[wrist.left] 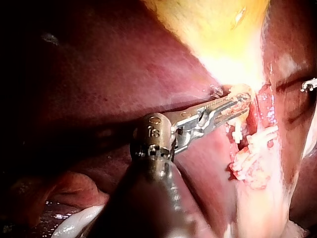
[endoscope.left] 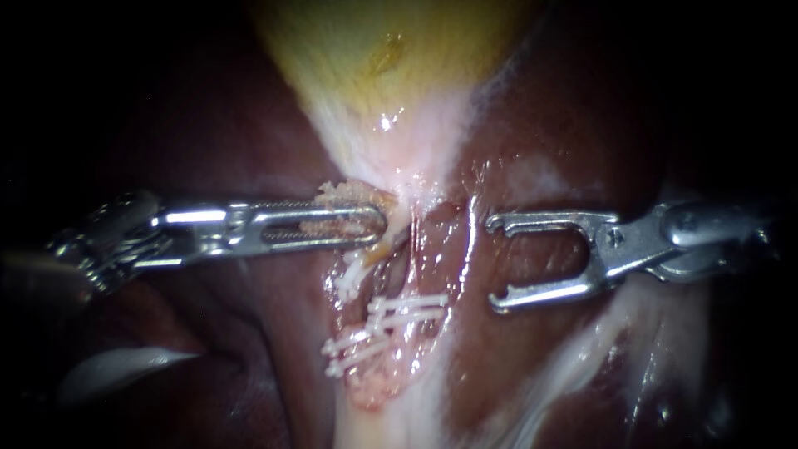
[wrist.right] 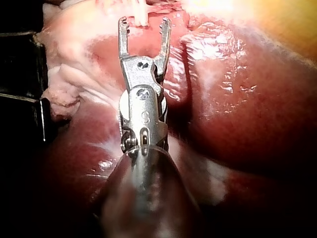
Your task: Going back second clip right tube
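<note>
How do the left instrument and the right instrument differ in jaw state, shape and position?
The left instrument has its jaws shut on pale tissue; the right instrument has them wide open, empty. The left instrument's jaws are straight and slotted; the right instrument's are thin prongs with hooked tips. The left instrument sits close beside the white clips; the right instrument stands apart from them, over the liver. Both are metal and point toward the clips.

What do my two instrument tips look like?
Both are bare silver metal. The left instrument has long slim jaws slotted down the middle. The right instrument has two thin jaws with inward-hooked tips, forked from a pinned hinge.
</note>
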`<action>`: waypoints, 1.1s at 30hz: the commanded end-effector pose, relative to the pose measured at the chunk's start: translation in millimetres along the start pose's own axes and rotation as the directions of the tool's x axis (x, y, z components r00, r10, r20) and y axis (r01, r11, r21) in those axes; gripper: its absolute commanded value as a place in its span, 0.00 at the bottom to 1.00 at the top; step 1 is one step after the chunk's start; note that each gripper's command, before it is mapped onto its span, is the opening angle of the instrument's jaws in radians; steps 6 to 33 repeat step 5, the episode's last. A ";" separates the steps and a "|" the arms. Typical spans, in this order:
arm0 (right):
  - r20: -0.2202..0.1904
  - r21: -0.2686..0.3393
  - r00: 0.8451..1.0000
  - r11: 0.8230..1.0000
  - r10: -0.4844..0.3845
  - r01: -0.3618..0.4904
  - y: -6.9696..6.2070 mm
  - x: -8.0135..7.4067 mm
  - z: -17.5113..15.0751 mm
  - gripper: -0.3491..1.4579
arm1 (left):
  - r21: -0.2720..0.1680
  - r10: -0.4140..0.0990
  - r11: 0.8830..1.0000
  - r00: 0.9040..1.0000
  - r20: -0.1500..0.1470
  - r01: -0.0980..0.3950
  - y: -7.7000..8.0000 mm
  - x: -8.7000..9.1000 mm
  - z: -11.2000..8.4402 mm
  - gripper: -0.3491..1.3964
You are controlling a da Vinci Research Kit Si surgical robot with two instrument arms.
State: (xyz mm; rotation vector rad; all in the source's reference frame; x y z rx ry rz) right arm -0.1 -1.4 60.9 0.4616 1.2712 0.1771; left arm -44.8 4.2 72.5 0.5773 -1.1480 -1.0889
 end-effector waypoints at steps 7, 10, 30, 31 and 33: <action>0.000 0.000 1.000 1.000 0.000 0.000 0.0 0.0 0.0 0.47 | -0.002 0.000 1.000 1.000 -0.002 0.000 0.0 0.0 0.0 0.00; 0.000 0.000 1.000 1.000 0.000 0.000 0.0 0.0 0.0 0.47 | -0.002 0.000 1.000 1.000 -0.002 0.000 0.0 0.0 0.0 0.00; 0.000 0.000 1.000 1.000 0.000 0.000 0.0 0.0 0.0 0.47 | -0.002 0.000 1.000 1.000 -0.002 0.000 0.0 0.0 0.0 0.00; 0.000 0.000 1.000 1.000 0.000 0.000 0.0 0.0 0.0 0.47 | -0.002 0.000 1.000 1.000 -0.002 0.000 0.0 0.0 0.0 0.00; 0.000 0.000 1.000 1.000 0.000 0.000 0.0 0.0 0.0 0.47 | -0.002 0.000 1.000 1.000 -0.002 0.000 0.0 0.0 0.0 0.00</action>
